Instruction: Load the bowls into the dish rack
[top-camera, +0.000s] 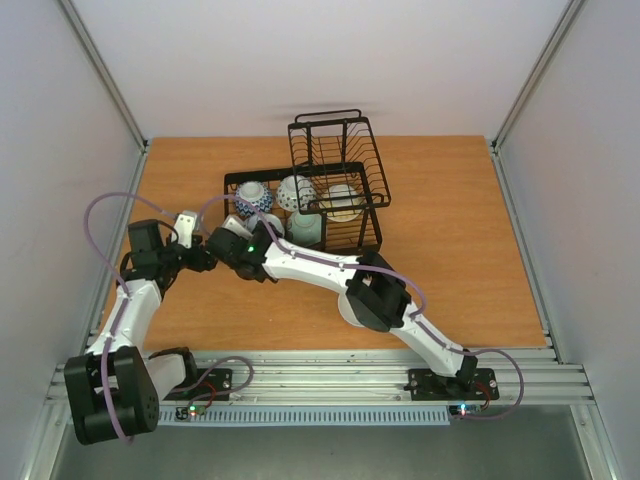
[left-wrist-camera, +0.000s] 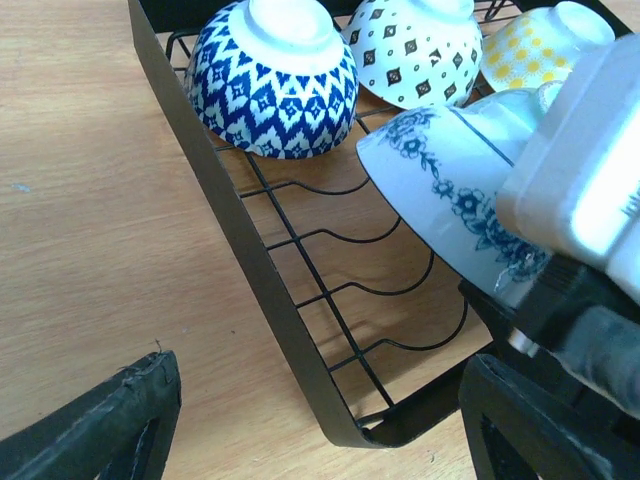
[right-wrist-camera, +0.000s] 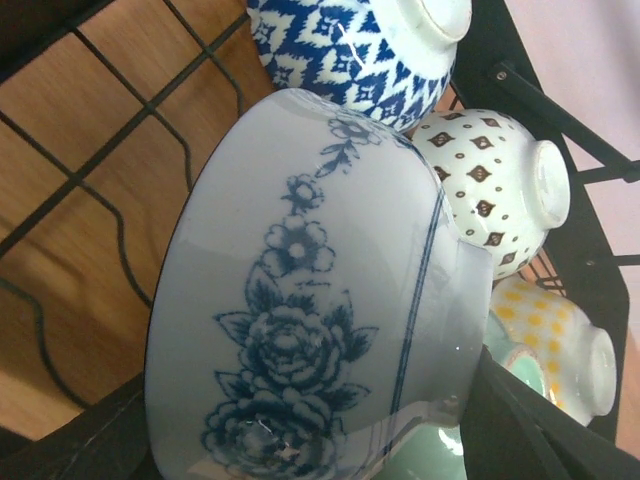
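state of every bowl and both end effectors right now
blue zigzag bowl: upside down in the dish rack
white diamond-print bowl: upside down in the dish rack
yellow dotted bowl: upside down in the dish rack
floral bowl: tilted, gripped by right end effector
left end effector: open, empty

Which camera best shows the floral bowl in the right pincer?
Right wrist: the floral bowl fills the frame, rose pattern sharp. Left wrist shows its tilted side above the dish rack wires, partly behind the right arm. Top external mostly hides it under that arm.
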